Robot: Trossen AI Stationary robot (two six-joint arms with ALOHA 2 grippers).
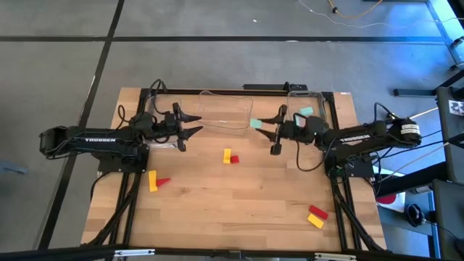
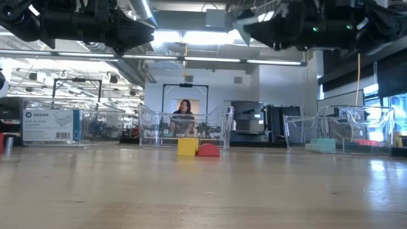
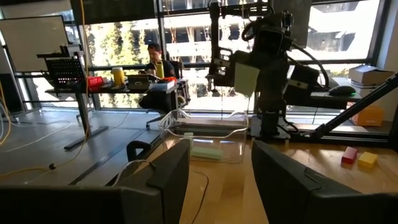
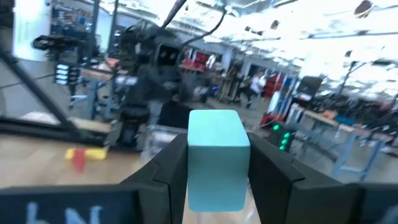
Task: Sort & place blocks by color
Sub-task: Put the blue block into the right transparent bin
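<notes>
My right gripper (image 1: 262,125) hangs above the middle of the table, shut on a light teal block (image 4: 217,158), which also shows in the high view (image 1: 255,122) and in the left wrist view (image 3: 246,78). My left gripper (image 1: 190,123) faces it from the left, raised and open, with nothing between its fingers (image 3: 168,177). A yellow block (image 1: 227,154) and a red block (image 1: 234,159) lie together mid-table. Another yellow block (image 1: 153,181) with a red one (image 1: 164,181) lies near the left. A red block (image 1: 318,212) and a yellow one (image 1: 315,221) lie at the near right. My right gripper pinches the teal block's two opposite side faces (image 4: 191,162) between its two fingers. The fingers lie about level and point toward the table's left. The block stands upright between them, its end reaching past the fingertips, lifted well clear of the table.
A clear bin (image 1: 225,110) stands at the back middle. A second clear bin (image 1: 313,98) at the back right holds a teal block (image 1: 307,112). A third clear bin (image 1: 161,142) lies under my left gripper. A person (image 2: 184,117) sits in the room beyond.
</notes>
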